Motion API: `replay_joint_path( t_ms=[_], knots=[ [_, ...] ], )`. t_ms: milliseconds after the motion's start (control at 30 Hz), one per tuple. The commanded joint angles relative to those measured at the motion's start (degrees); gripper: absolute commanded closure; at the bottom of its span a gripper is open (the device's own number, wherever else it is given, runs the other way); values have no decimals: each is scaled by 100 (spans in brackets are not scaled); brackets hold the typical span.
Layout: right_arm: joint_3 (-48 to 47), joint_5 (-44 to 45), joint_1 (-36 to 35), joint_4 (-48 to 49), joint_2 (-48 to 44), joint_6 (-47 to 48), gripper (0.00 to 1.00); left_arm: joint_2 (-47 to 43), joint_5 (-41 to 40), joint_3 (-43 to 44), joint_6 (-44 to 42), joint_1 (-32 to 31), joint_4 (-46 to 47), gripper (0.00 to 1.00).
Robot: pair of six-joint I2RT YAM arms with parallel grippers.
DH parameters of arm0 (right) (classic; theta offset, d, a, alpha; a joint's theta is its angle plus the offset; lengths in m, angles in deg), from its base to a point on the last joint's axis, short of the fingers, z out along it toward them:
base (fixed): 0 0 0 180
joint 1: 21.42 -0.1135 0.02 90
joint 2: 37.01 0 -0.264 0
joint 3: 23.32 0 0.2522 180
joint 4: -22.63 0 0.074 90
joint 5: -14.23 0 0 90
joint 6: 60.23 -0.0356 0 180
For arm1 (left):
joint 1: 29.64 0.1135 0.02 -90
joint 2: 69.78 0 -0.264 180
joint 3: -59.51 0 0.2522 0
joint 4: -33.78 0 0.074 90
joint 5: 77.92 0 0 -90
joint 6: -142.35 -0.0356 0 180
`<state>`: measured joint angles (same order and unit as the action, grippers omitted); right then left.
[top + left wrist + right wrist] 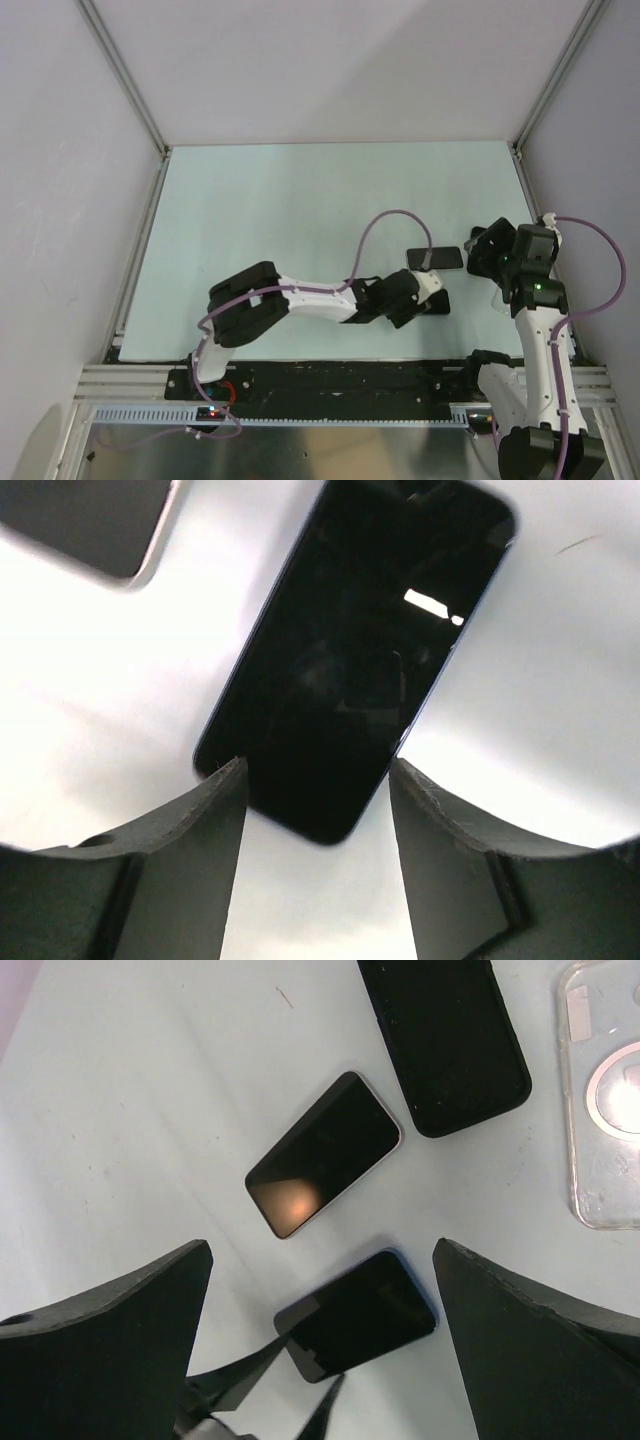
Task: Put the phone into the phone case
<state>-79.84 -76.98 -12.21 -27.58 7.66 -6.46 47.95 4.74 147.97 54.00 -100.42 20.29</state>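
Left claw (315, 780) over a dark phone (360, 660).
Its jaws stand apart, flanking the phone's near end, not clamped; right claw (322, 1250) gapes wide, holding nothing.

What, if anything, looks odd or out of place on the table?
Nothing looks spilled or broken. The only oddity: two phones and two cases lie there, a silver-edged phone, a dark phone, a black case and a clear case.
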Motion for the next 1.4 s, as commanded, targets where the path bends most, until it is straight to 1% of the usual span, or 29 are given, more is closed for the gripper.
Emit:
replay_joint_path(
  t_ms=[0, 167, 233, 267, 300, 400, 467, 533, 633, 733, 833, 933, 1133, 1367],
  knots=[
    [65, 15, -66, 291, 152, -7, 1, -492, -648, -951, 778, 384, -318, 37],
    [151, 111, -216, 499, 512, -74, 2, -961, -1193, -1790, 1391, 561, -293, 37],
    [171, 119, -272, 589, 648, -87, 2, -1158, -1267, -2081, 1536, 604, -219, 37],
    [189, 120, -311, 627, 701, -91, 2, -1267, -1269, -2174, 1520, 611, -167, 35],
    [202, 121, -357, 664, 758, -98, 2, -1365, -1212, -2229, 1473, 615, -110, 33],
    [215, 121, -473, 709, 869, -144, 3, -1615, -844, -2193, 980, 610, 102, 17],
    [216, 121, -528, 716, 873, -169, 3, -1684, -467, -2002, 578, 610, 196, 9],
    [216, 238, -546, 695, 834, -175, 3, -1600, -147, -1669, 212, 605, 202, 4],
    [216, 272, -528, 666, 719, -158, 3, -1215, 246, -1029, -207, 609, 94, 1],
    [217, 258, -512, 611, 621, -157, 3, -799, 537, -473, -549, 602, 22, 0],
    [217, 247, -504, 552, 571, -152, 3, -459, 763, 23, -790, 587, -260, 0],
    [216, 225, -489, 513, 515, -138, 3, -234, 1067, 355, -1015, 577, -478, 0],
    [211, 42, -482, 543, 437, -123, 3, -92, 1531, 631, -1319, 546, -624, 0],
    [151, -100, -490, 534, 498, -116, 3, 90, 1536, 807, -1891, 345, -587, 0]
  ],
)
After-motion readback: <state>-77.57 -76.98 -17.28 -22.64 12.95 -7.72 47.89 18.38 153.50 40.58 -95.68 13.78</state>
